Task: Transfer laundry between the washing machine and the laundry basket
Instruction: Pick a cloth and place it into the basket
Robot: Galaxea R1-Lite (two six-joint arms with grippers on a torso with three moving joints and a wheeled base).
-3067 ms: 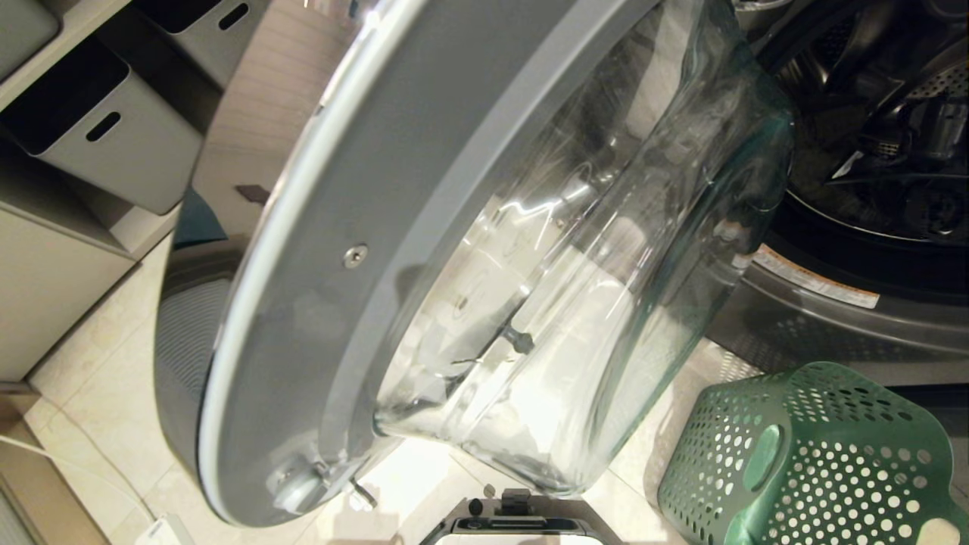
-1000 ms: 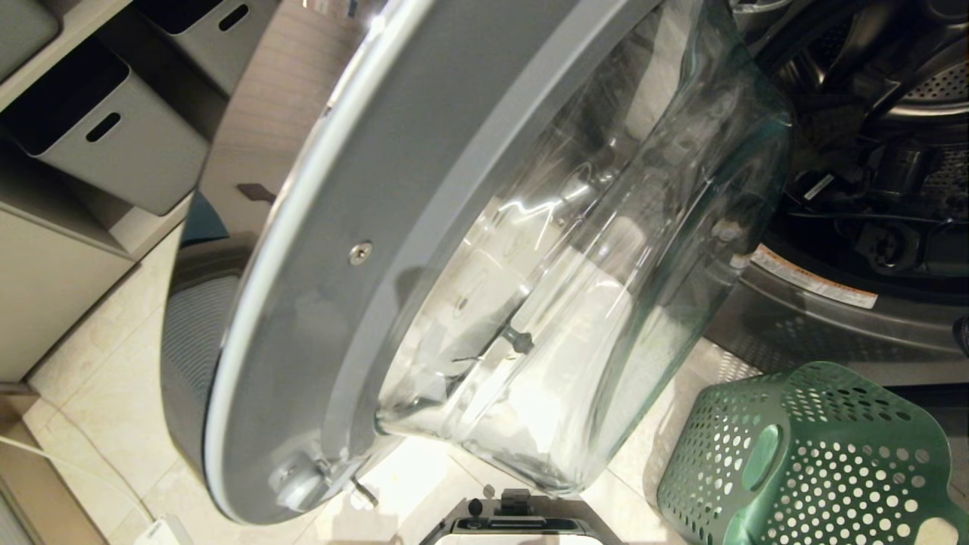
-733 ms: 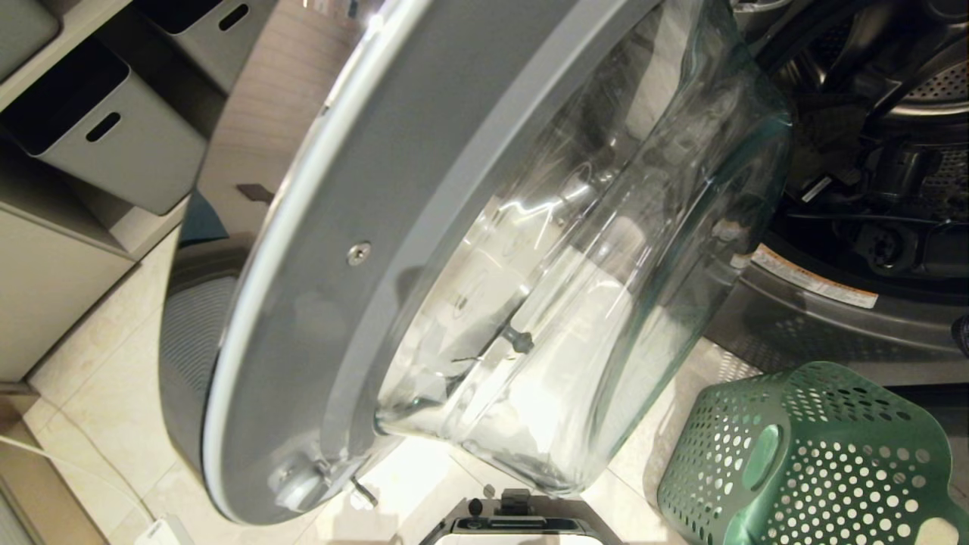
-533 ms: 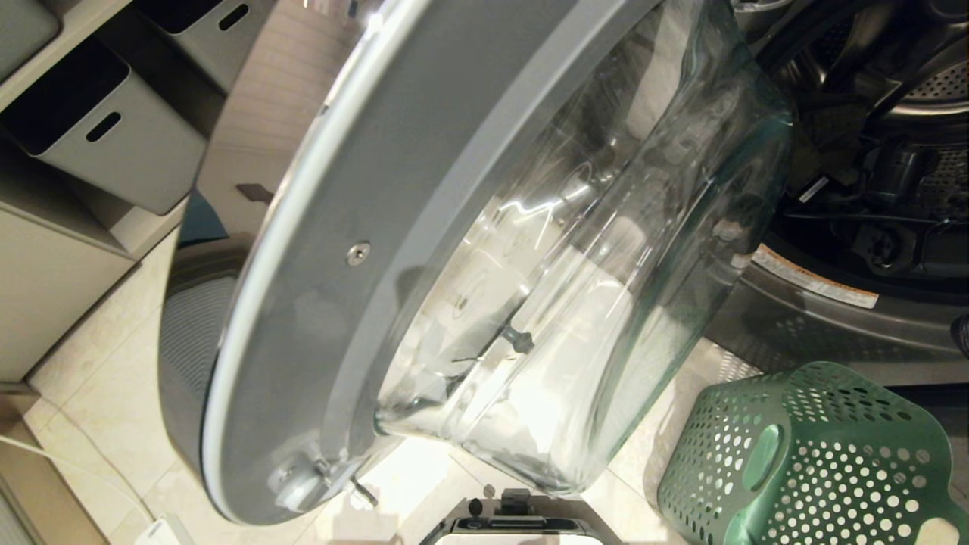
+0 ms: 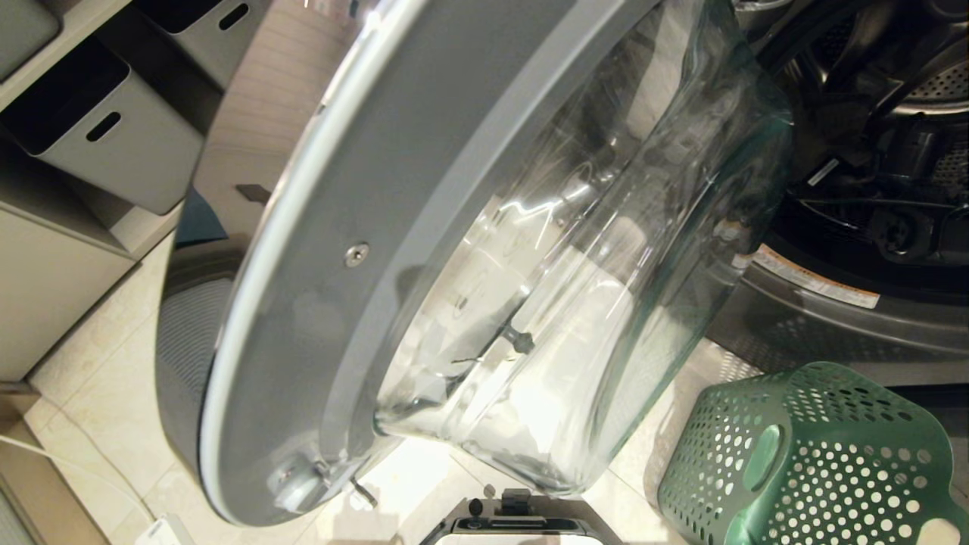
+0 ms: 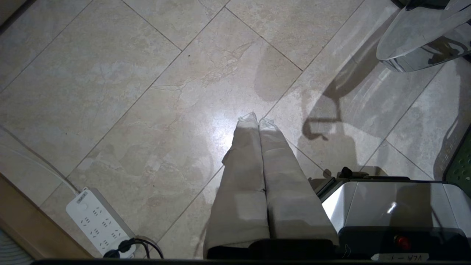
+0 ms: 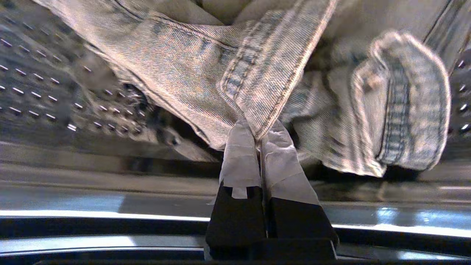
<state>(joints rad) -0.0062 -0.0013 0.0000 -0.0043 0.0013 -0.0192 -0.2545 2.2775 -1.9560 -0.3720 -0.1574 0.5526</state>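
The washing machine (image 5: 817,318) stands with its round glass door (image 5: 424,250) swung wide open. My right arm reaches into its drum (image 5: 893,98). Inside, the laundry (image 7: 176,62), a pale denim garment with stitched seams, lies against the perforated drum wall (image 7: 44,95). My right gripper (image 7: 259,127) is shut on a stitched seam edge of the garment. The green perforated laundry basket (image 5: 810,454) sits on the floor below the drum opening, at the lower right. My left gripper (image 6: 257,119) hangs shut and empty over the floor tiles.
The open door fills the middle of the head view between me and the drum. Grey storage bins (image 5: 106,136) sit on shelves at the left. A white power strip (image 6: 97,221) with a cable lies on the floor near my base (image 6: 397,209).
In the head view my right arm has shifted slightly inside the drum. The door, the basket and the left arm have kept still.
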